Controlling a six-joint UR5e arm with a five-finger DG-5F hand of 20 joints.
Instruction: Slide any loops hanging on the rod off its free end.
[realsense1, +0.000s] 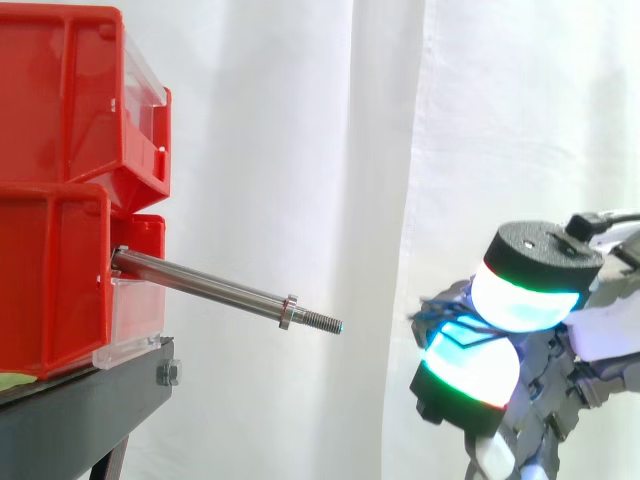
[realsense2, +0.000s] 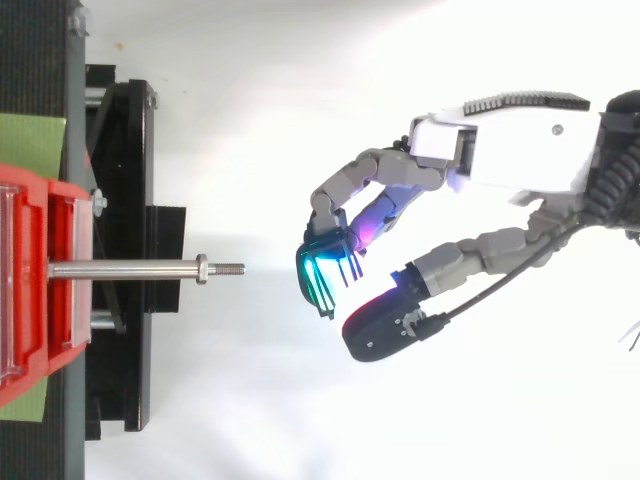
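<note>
1. The hand (realsense2: 520, 150) reaches in level, fingers and thumb curled toward each other.
2. It's grasping: glowing pads (realsense1: 520, 295) pinch thin dark loops (realsense2: 330, 268) at the fingertips.
3. Ahead of the fingertips, across a gap, the rod (realsense2: 120, 269) points its threaded free end at the hand.
4. Beyond the rod are red bins (realsense1: 60, 200) on a black stand (realsense2: 125, 200), with a white curtain (realsense1: 300, 150) behind.
</note>
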